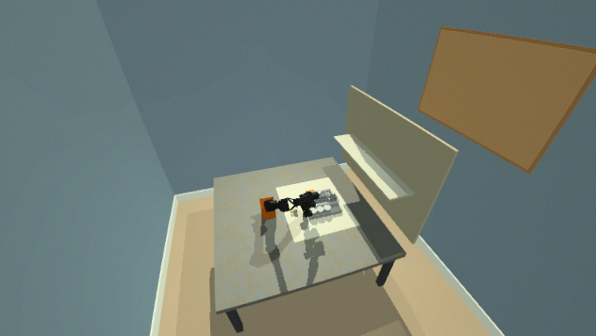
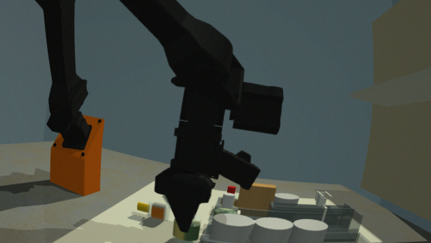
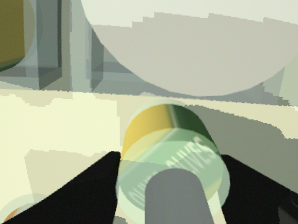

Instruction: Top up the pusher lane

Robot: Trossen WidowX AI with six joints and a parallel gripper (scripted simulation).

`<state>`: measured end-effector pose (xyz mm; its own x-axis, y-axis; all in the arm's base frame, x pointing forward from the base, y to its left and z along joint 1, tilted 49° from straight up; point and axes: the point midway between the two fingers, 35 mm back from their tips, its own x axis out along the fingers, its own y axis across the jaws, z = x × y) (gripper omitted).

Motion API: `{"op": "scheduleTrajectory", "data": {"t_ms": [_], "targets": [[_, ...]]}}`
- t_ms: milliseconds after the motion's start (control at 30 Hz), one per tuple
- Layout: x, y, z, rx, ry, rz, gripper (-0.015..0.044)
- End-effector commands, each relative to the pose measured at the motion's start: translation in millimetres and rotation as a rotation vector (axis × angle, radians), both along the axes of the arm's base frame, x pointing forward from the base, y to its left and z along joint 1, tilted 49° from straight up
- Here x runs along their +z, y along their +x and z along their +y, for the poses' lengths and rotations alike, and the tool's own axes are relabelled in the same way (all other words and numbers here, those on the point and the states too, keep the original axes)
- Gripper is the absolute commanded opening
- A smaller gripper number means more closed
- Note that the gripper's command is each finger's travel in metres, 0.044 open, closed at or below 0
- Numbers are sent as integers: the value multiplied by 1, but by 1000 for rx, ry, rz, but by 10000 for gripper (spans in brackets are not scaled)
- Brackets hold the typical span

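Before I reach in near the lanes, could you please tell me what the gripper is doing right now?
Gripper: closed on the green-and-yellow olive jar.

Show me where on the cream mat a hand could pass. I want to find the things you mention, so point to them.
Likely between the orange arm base (image 2: 76,170) and the yellow-capped jar (image 2: 157,211). Crowded: around the black gripper (image 2: 185,229) (image 3: 169,163), beside the white round lids (image 2: 233,220).

Tubs (image 2: 273,228) in row w/in rack (image 2: 354,223), box (image 2: 257,198) behind
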<state>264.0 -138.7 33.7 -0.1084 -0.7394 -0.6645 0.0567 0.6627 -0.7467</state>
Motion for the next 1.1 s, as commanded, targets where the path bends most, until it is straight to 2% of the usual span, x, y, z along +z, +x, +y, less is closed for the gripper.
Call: {"op": "scheduleTrajectory", "data": {"t_ms": [0,667,867,1067], "targets": [[5,2,6,8,9,5,0],[78,9,72,3,0,3,0],[74,10,73,2,0,2,0],[34,18,81,-3,-1,-6,0]]}}
